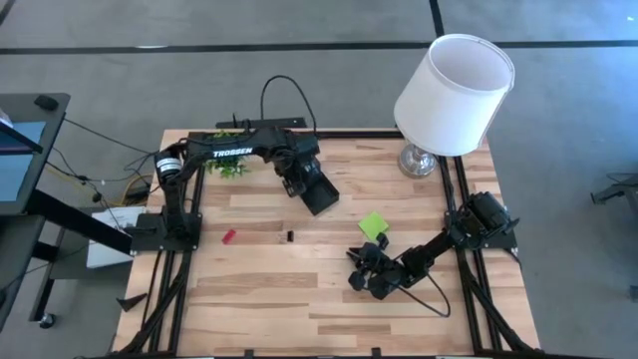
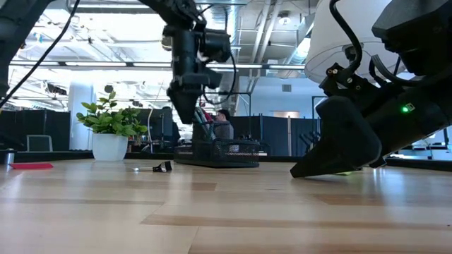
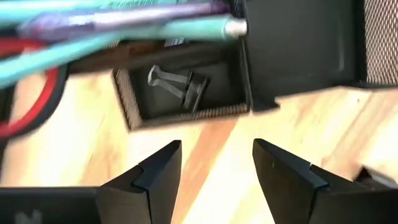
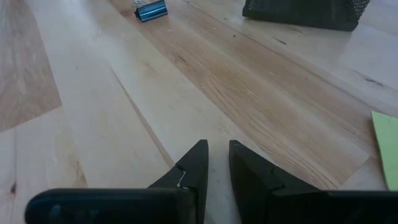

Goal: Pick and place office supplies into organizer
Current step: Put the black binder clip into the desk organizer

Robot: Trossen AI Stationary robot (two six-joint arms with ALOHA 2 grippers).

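The left hand (image 3: 211, 171) hangs half open and empty directly over the black organizer (image 1: 317, 190) at the tabletop's (image 1: 299, 299) far side. In the organizer lie two teal pens (image 3: 124, 34), one purple pen (image 3: 118, 18), red-handled scissors (image 3: 37, 99) and one black binder clip (image 3: 177, 84). The right hand (image 4: 214, 165), fingers narrowly apart and empty, rests low beside one lime-green sticky-note pad (image 1: 373, 224).

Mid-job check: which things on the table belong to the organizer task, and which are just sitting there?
Job items:
organizer
lime-green sticky-note pad
small red item
small black clip
teal pens, in the organizer
left gripper, open above the organizer

Just sitting there:
white-shaded lamp
potted plant
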